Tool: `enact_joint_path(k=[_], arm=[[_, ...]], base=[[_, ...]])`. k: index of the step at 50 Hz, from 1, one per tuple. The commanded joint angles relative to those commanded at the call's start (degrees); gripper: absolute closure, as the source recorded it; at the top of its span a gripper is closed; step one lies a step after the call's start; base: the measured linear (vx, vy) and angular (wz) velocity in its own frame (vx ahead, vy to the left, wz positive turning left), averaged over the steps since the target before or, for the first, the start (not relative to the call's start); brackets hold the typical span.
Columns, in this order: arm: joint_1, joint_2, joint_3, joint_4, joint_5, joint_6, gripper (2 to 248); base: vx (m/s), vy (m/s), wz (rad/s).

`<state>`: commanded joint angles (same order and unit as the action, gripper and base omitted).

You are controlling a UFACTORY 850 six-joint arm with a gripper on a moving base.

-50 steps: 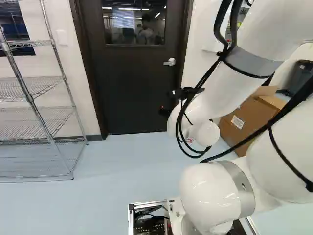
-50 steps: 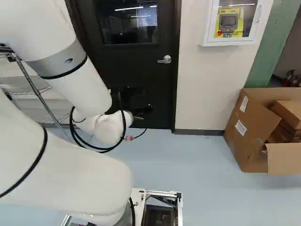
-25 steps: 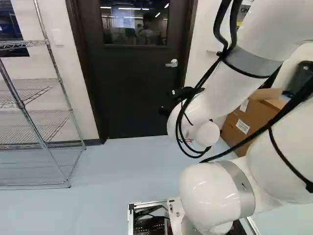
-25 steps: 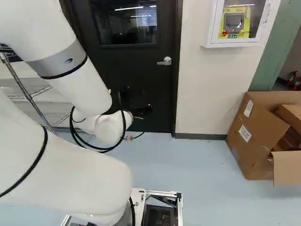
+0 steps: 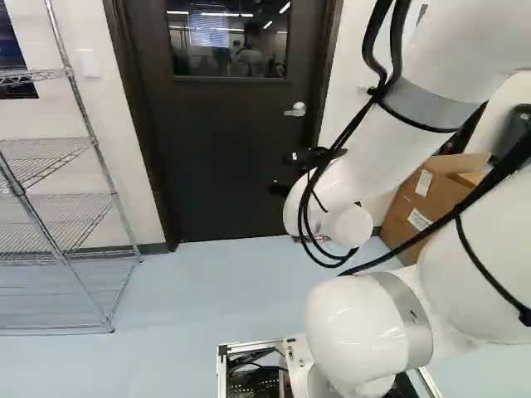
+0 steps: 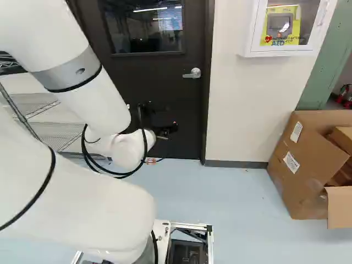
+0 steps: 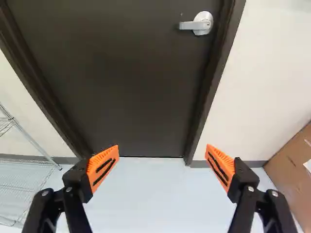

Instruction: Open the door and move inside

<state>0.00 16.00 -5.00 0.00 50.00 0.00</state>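
The gripper (image 6: 169, 130) has its fingers (image 7: 103, 167) spread wide apart; the door (image 7: 131, 87) is closed, ahead of the fingers; its handle (image 7: 202, 23) is also ahead, nearer to the finger on the box (image 7: 290, 170) side.

The door (image 7: 131, 87) is dark brown, its lever handle (image 7: 198, 23) silver; right of it, the cardboard box (image 6: 297, 187) is brown; before it, the floor (image 5: 182, 307) is pale blue, the finger pads (image 7: 103, 165) orange with black stripes.

Pale wall (image 6: 239, 110), blue floor (image 6: 220, 192), wire shelving (image 5: 58, 215), cardboard box (image 6: 305, 159).
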Motion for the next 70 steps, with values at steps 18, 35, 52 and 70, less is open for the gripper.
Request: enact_joint_path(k=[18,35,52,70], arm=[[0.0,0.0,0.0,0.0,0.0,0.0,3],[0.0,0.0,0.0,0.0,0.0,0.0,3],[0.0,0.0,0.0,0.0,0.0,0.0,3],[0.0,0.0,0.0,0.0,0.0,0.0,3]], base=[[0.15,0.001,0.003],[0.153,0.002,0.001],[0.153,0.002,-0.005],[0.151,0.003,-0.011]])
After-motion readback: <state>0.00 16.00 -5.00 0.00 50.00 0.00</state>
